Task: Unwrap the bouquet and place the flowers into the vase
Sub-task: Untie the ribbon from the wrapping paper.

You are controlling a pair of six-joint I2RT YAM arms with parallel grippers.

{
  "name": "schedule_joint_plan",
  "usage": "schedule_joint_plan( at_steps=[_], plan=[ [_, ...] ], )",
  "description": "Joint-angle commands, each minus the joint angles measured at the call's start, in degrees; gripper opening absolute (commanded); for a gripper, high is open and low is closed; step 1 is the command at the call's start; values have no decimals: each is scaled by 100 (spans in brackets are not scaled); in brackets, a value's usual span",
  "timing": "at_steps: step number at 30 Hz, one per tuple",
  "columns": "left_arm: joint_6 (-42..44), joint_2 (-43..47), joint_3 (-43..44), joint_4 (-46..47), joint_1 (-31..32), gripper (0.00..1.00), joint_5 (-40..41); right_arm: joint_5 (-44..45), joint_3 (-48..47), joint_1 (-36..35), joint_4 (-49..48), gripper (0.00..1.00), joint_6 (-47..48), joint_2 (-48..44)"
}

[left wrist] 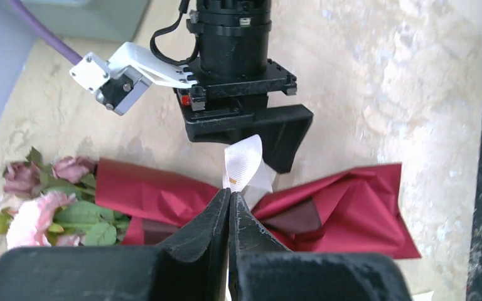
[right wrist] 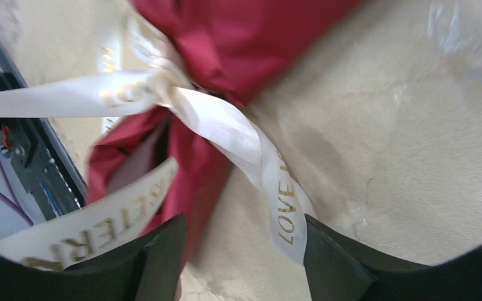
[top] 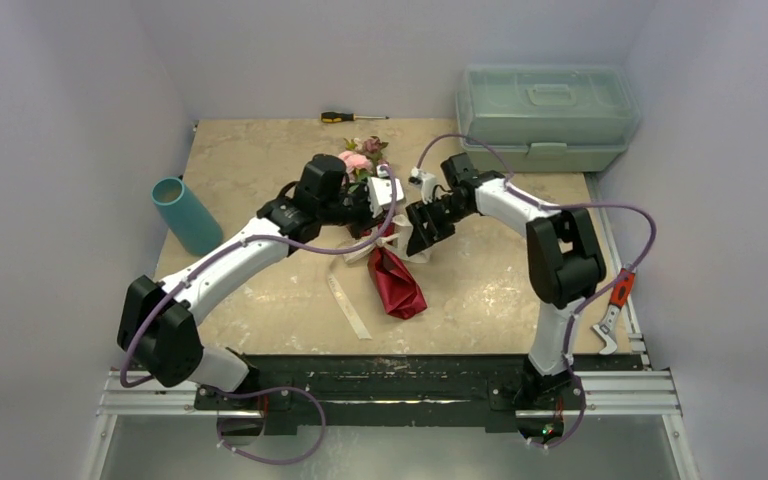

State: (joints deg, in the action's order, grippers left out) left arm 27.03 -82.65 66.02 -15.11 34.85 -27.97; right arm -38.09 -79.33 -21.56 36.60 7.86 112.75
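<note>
Bouquet [top: 397, 285]: lay mid-worktop [top: 260, 160] between both claws, flowers [top: 360, 158] pointing away, paper tail toward the arms.
Toolbox [top: 545, 115]: far right corner, well apart.
Vase [top: 185, 213]: left edge, nearer the left arm.
Left claw [left wrist: 229, 199]: pinched shut on a ribbon [right wrist: 226, 122] loop.
Right claw [right wrist: 241, 222]: wide, straddling a ribbon tail just beside the knot, gripping nothing.

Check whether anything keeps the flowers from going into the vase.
Yes. The maroon paper still wraps the flowers, tied by the cream ribbon that the left tool pinches. On the table, only the left arm lies between them and the vase.
</note>
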Motion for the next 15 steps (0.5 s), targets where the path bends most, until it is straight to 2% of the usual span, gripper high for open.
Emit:
schedule_joint_plan(
  at_steps=[1,5,12,15],
  plan=[
    [-830,-32,386,402,-60,0,-479,-36,315,73,-661,72,44,-1280],
    [-1466,-249,472,586,-220,0,-690,-103,854,58,-1526,79,-242,-1997],
    [-2440,-542,489,1082,-532,0,-1076,-585,1117,-36,-2486,82,-740,-1963],
    [-2543,-670,556,1089,-638,0,-1238,-708,1177,-65,-2870,82,-1054,-1952]
  ],
)
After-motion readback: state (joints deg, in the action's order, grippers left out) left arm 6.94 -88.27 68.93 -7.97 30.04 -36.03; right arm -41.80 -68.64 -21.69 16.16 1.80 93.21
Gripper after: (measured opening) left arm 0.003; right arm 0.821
